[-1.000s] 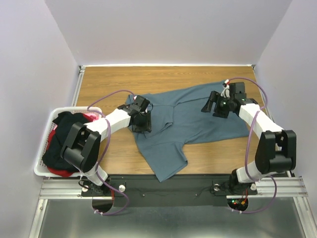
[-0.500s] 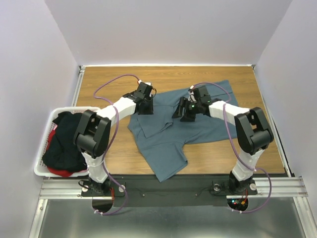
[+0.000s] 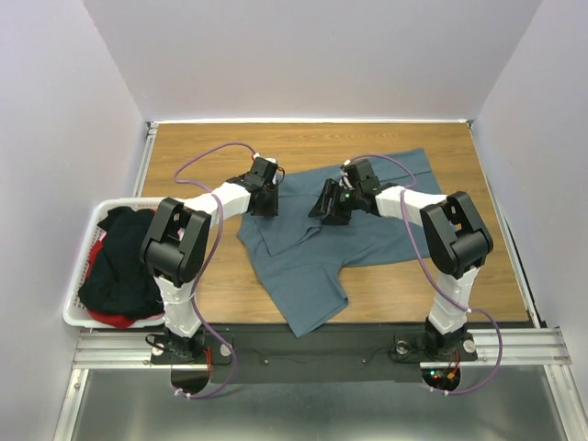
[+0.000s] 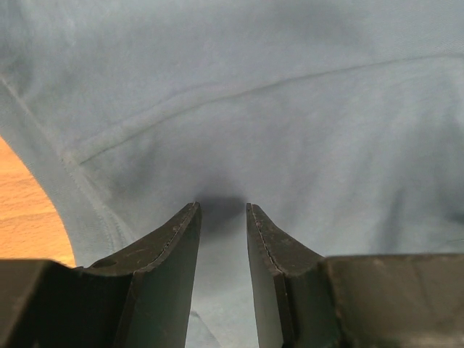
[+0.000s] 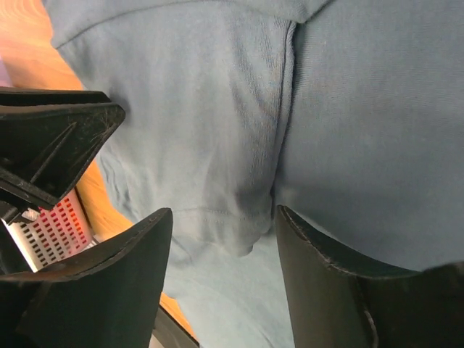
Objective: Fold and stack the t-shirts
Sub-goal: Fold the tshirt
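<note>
A slate blue-grey t-shirt (image 3: 386, 225) lies spread across the wooden table, with one part hanging toward the near edge. My left gripper (image 3: 266, 198) is down on its far left part, near a seam. Its jaws stand a narrow gap apart (image 4: 222, 210) with flat cloth (image 4: 290, 109) showing between them. My right gripper (image 3: 329, 206) rests on the shirt's upper middle. It is partly open over a small raised fold by a hem (image 5: 239, 217). The black t-shirt (image 3: 124, 266) and the red-pink t-shirt (image 3: 108, 319) lie heaped in the basket.
A white lattice basket (image 3: 81, 276) sits at the table's left edge. Bare wood (image 3: 230, 147) shows along the far side and at the near right (image 3: 432, 285). Purple cables loop above both arms. White walls close in the table on three sides.
The left gripper has moved away from me onto the shirt's upper part, the right one sweeping left from the right side. Both pairs of jaws have narrowed.
</note>
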